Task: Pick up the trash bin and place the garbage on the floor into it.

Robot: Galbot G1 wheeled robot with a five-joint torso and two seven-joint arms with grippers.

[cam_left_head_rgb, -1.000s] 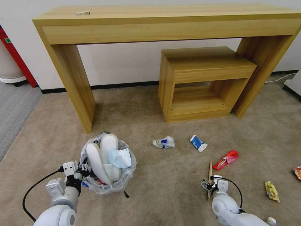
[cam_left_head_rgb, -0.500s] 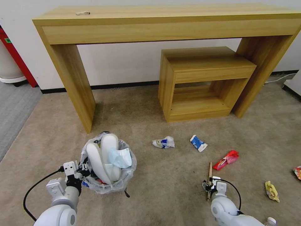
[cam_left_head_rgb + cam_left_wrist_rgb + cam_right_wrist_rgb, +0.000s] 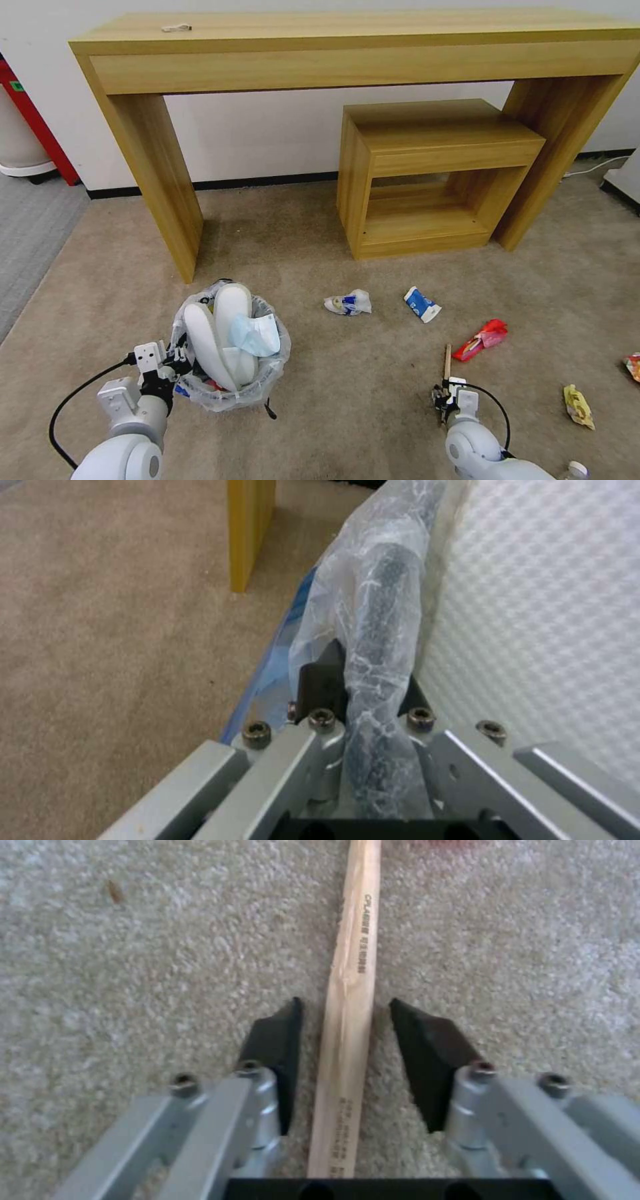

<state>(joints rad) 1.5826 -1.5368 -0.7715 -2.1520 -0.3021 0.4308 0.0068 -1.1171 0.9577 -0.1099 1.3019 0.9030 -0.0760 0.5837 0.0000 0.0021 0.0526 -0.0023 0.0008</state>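
slippers (image 3: 223,333): white | mask (image 3: 255,335): pale blue | wrapper (image 3: 481,339): red | carpet (image 3: 347,413): beige | stick (image 3: 350,990): pale wood

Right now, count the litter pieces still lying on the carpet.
7: crumpled white wad, blue-white carton, red wrapper, wooden stick between the right gripper fingers, yellow wrapper, scrap at right edge, white object at bottom edge. More may lie outside view.

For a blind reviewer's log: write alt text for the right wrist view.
The right gripper hangs open just above beige carpet, its two dark fingers on either side of a wooden stick lying flat, with a gap on each side. The stick carries small printed letters and runs lengthwise away from the camera.
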